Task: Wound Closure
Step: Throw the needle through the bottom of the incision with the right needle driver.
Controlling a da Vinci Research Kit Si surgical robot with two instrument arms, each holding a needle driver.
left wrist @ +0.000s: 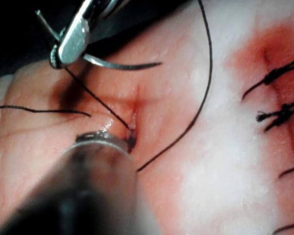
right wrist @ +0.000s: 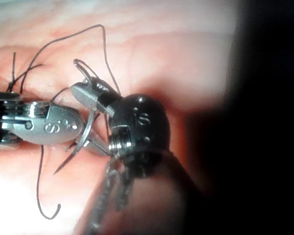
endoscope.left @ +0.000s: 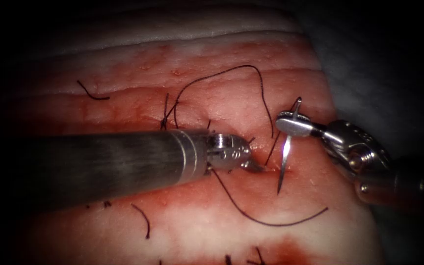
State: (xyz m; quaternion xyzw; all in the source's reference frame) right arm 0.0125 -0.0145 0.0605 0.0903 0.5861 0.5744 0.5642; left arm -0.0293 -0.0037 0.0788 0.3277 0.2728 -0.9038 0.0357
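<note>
The tissue (endoscope.left: 212, 73) lay pale and pink across the scene, smeared with red fluid (endoscope.left: 280, 248) along the cut (endoscope.left: 266, 169), darkness all around it. No container anywhere — just loose cut ends of thread (endoscope.left: 93, 93) scattered on the surface and a finished knot (endoscope.left: 165, 120) to the left of the open stretch of cut.

The left hand (endoscope.left: 256, 166) came in nearly level, its long shaft lying across the tissue, its tip pressed down at the cut; whether its jaws were together or apart could not be told, nor whether it held anything there.

The right hand (endoscope.left: 293, 125) reached in with its wrist bent, and its jaws were clamped on the needle (endoscope.left: 285, 152) near the blunt tail end — the short tail stuck up above the jaws while most of the curve hung below, point aimed down at the tissue just right of the cut. The needle looked free of the tissue, slim and silvery, its tip bare.

The thread (endoscope.left: 271, 223) ran dark from the needle's tail down into the cut beside the left hand's tip, then swept out in a wide loop over the near tissue; another loop arched over the far side.
</note>
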